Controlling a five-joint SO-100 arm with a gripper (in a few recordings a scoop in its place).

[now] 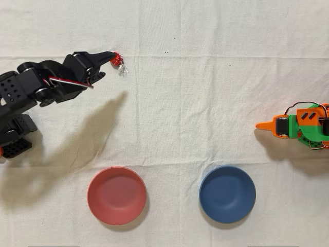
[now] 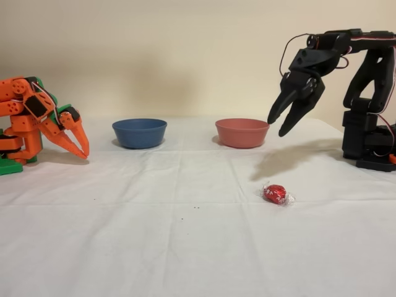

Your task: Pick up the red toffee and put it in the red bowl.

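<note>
The white cloth-covered surface (image 2: 185, 247) is carrying everything here, and the red bowl (image 2: 242, 132) serves as the landmark. In the fixed view the black arm (image 2: 365, 93) is standing to the right of the red bowl, reaching out over the surface, while the idle orange arm (image 2: 37, 124) is sitting far to the bowl's left, beyond the blue bowl (image 2: 139, 132). The blue bowl is resting beside the red bowl, apart from it, and both look empty.

The gripper (image 2: 286, 119) is hanging in the air just right of the red bowl, at about its rim height, with its fingers (image 2: 276, 109) spread apart and holding nothing. The red toffee (image 2: 275, 193) is lying on the surface, nearer the camera than the red bowl and slightly to its right, below the fingers and not touching them. In the overhead view the fingertips appear just beside the red toffee (image 1: 117, 59), well above the red bowl (image 1: 116, 195) in that picture.

The step in hand looks like the approach before the grasp. The next move probably calls for lowering the released fingers around the foil body and closing on it, not on the twisted wrapper ends.
</note>
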